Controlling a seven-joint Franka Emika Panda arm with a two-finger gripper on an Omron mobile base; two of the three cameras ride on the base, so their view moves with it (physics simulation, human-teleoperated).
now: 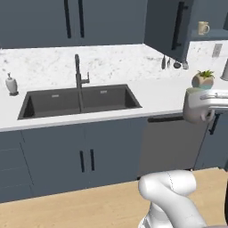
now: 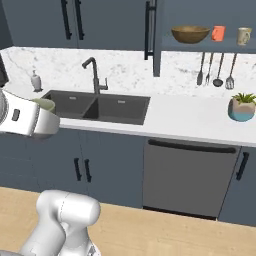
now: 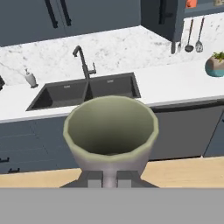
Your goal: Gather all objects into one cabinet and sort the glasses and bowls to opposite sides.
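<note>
One long white stone counter (image 2: 185, 117) runs across the kitchen, with dark blue cupboards (image 1: 58, 156) below it and more dark blue ones up on the wall. The floor (image 2: 150, 230) is pale wood. A big dark sink (image 1: 78, 101) with two halves sits in the counter, and a tall dark tap (image 1: 79, 73) stands behind it. A grey dishwasher (image 2: 187, 175) is under the counter beside the sink cupboards.

Up on the right, the tall cabinet (image 2: 200, 45) hangs open, its door (image 1: 167, 26) with the long black handle swung out. On its shelf sit a wide brown bowl (image 2: 190, 34), then a small orange cup (image 2: 218, 33) near it, then a beige mug (image 2: 243, 36) furthest right. They stand apart from each other.

Under the shelf, metal spoons (image 2: 217, 70) hang on the wall. A small green plant (image 2: 242, 107) in a blue pot stands on the counter below. A little soap bottle (image 2: 35, 81) stands at the far left by the sink.

The gripper (image 3: 109, 178) is clenched on the handle of a grey-brown mug (image 3: 110, 133), held up in the air in front of the counter, well away from the cabinet. The mug's open mouth faces the hand camera.
</note>
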